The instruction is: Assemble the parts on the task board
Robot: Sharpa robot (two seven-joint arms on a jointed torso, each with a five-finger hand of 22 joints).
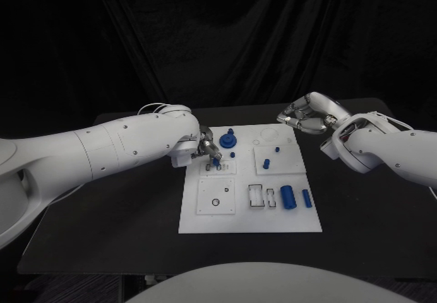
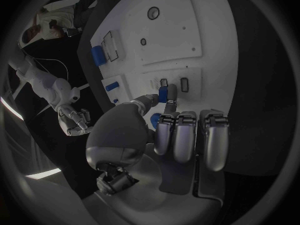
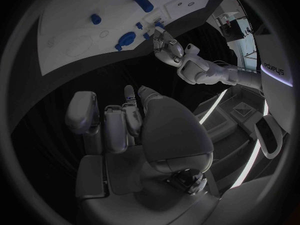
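The white task board (image 1: 205,218) lies mid-table. My left hand (image 1: 208,151) hovers over its far-left oblong plate and pinches a small blue part (image 1: 216,163) between thumb and a finger; the left wrist view shows the same blue part (image 2: 162,93) just above two small slots. A blue knob (image 1: 228,138) stands beside that hand. Two blue pegs (image 1: 266,164) stand on the far-right plate. A thick blue cylinder (image 1: 288,197) and a slimmer one (image 1: 307,198) lie on the near right. My right hand (image 1: 305,117) hangs beyond the board's far-right corner, fingers curled in, holding nothing.
A small dark ring (image 1: 215,202) lies on the near-left plate, and rectangular slots (image 1: 256,194) sit next to the thick cylinder. Black table (image 1: 109,221) surrounds the board on all sides. A dark curtain closes off the back.
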